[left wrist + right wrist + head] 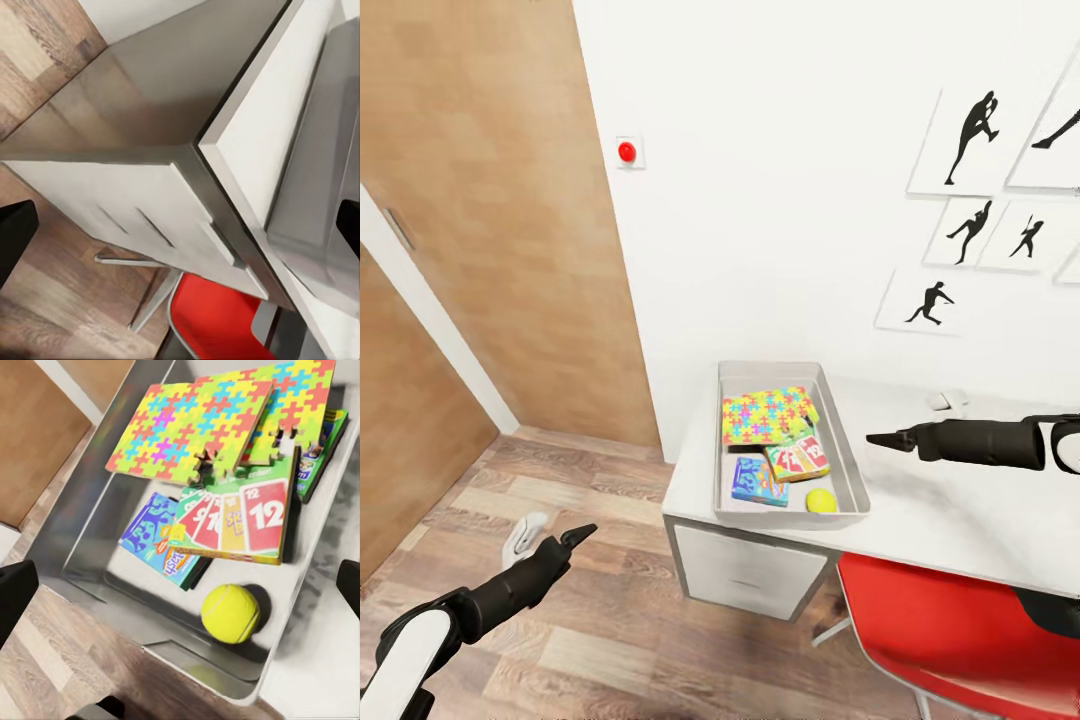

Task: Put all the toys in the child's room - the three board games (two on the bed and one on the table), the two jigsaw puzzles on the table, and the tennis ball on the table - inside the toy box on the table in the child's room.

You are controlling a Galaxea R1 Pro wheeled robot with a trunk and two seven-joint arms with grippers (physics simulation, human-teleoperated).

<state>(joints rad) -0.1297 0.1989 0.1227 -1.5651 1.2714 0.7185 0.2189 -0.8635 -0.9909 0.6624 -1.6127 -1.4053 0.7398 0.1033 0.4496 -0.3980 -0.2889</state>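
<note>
Toy box [852, 470] sits at the table's [960, 520] left end, holding jigsaw puzzles [768, 414] at the far side, board games [797, 459] nearer and the tennis ball [820, 500] nearest. Right gripper [882, 438] hovers beside it, spread wide and empty; left gripper [578, 535], also wide, hangs low over the floor [610, 600].

We see the shallow light grey open-topped toy box [850, 470] resting on the pale-topped table [950, 530] near its left end. Inside, a flat multicoloured jigsaw puzzle square [196, 421] lies at the far end, with a second puzzle square [296, 406] overlapping beneath it. A green-edged board game box with red number cards [238, 521] lies partly over a light blue board game box [154, 536]. A small yellow-green tennis ball [229, 613] sits in the near corner
</note>
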